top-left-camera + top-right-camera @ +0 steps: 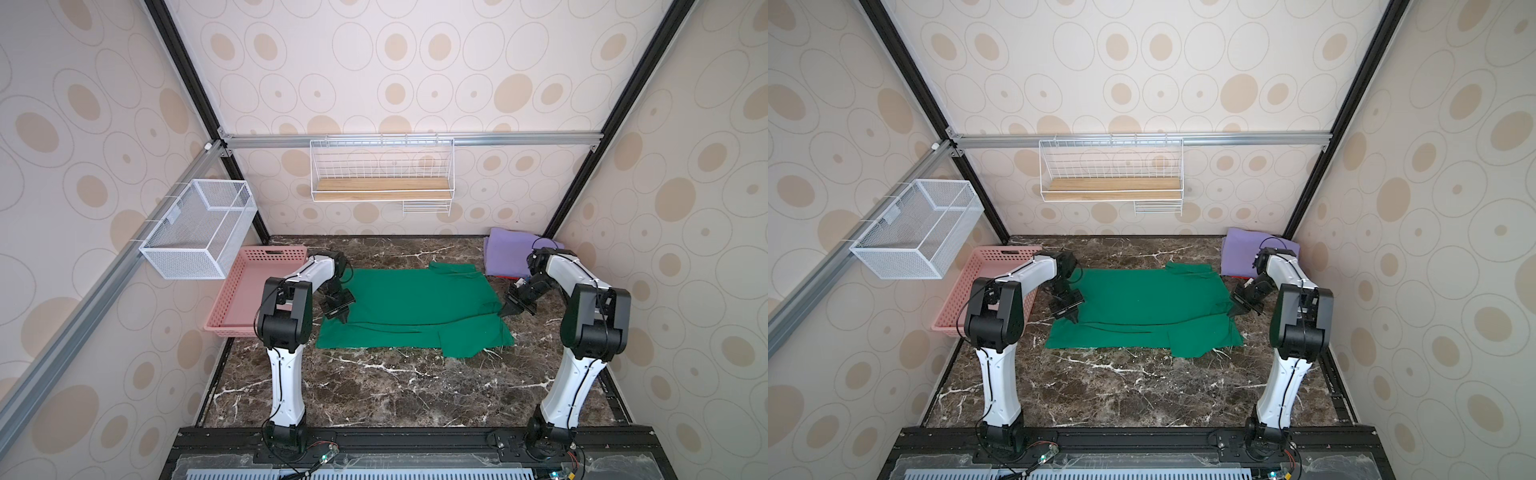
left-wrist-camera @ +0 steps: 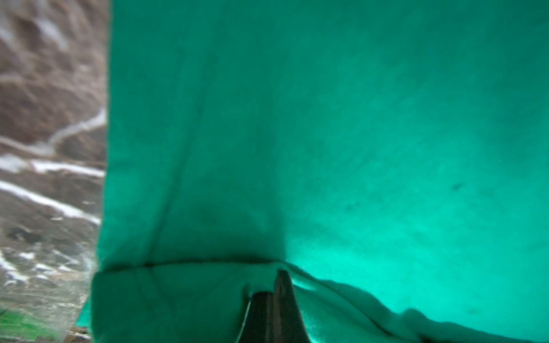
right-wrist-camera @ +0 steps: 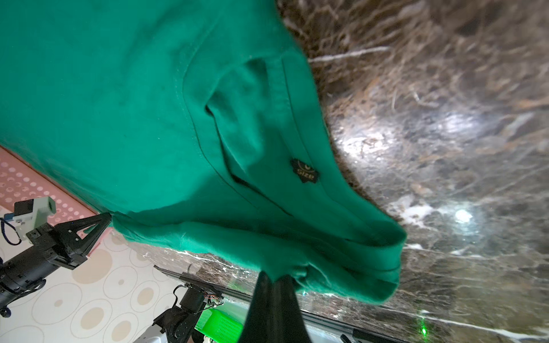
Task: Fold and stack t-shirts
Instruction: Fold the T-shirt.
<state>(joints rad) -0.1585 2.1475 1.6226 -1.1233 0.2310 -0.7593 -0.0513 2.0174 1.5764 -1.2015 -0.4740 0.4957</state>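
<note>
The green t-shirt (image 1: 415, 299) lies at the middle of the marble table (image 1: 374, 395), set sideways. Its hem is toward the left arm and its collar, with a small dark label (image 3: 306, 173), toward the right, while one sleeve (image 1: 461, 345) juts out at the near edge. A raised crease runs across it in both top views, so a lengthwise fold appears to be in hand. The left gripper (image 1: 344, 318) is pinched closed on the hem edge and the right gripper (image 1: 505, 311) on bunched cloth beside the collar. Gripping opposite ends likely holds the layer taut so that it travels evenly. The cloth is plain, matte and softly wrinkled. A folded lavender t-shirt (image 1: 505, 253) sits at the far right corner, and a pink basket (image 1: 249, 291) stands beyond the left arm.
</note>
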